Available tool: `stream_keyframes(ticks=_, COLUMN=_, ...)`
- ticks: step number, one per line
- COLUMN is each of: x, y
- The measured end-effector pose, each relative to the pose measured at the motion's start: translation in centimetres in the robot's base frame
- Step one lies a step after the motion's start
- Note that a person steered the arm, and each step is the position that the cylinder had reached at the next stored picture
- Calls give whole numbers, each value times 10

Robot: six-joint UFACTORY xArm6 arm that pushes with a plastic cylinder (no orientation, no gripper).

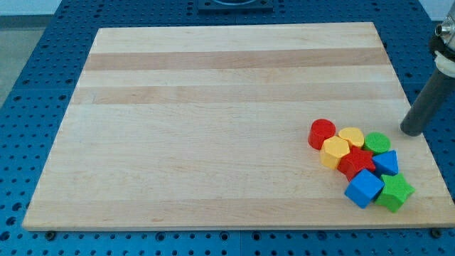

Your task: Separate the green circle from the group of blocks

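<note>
The green circle (377,141) sits at the upper right of a tight group of blocks near the board's lower right corner. It touches a yellow block (351,136) on its left and a blue triangle (386,163) below. The group also holds a red circle (321,133), a yellow hexagon (335,151), a red star (355,163), a blue cube (364,188) and a green star (394,192). My tip (410,131) rests on the board just to the right of and a little above the green circle, apart from it.
The wooden board (213,107) lies on a blue perforated table (43,71). The board's right edge runs close past my tip and the group. The rod rises toward the view's upper right.
</note>
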State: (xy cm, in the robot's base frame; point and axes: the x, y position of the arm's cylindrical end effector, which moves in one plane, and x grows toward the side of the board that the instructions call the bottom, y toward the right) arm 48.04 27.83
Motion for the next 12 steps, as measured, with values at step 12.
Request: stream_keyframes(ticks=12, x=-38, y=-92)
